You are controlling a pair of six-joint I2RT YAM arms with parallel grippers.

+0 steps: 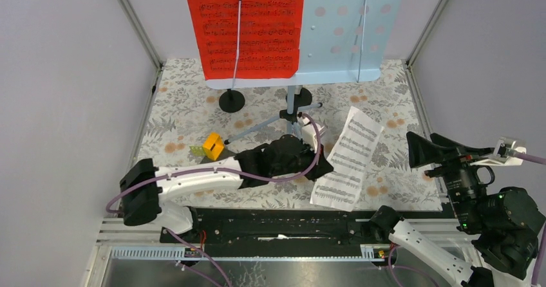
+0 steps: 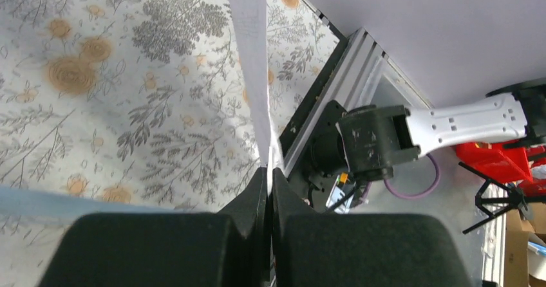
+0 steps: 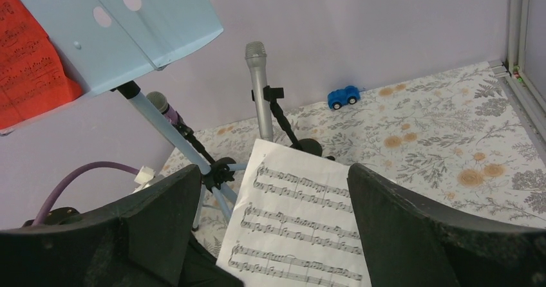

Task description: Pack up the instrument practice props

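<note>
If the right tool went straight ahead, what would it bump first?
Probably the white music sheet, straight ahead of the open right tool. The silver microphone stands behind it, but depth is unclear.

White arms; black hands; purple cables

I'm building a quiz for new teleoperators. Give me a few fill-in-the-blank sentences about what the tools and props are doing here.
1. The left tool is shut on a music sheet coloured ___.
2. The right tool has its jaws ___.
3. The score on the pale-blue holder is ___.
4. The toy car by the back wall is ___.
Missing words: white, open, red, blue.
</note>
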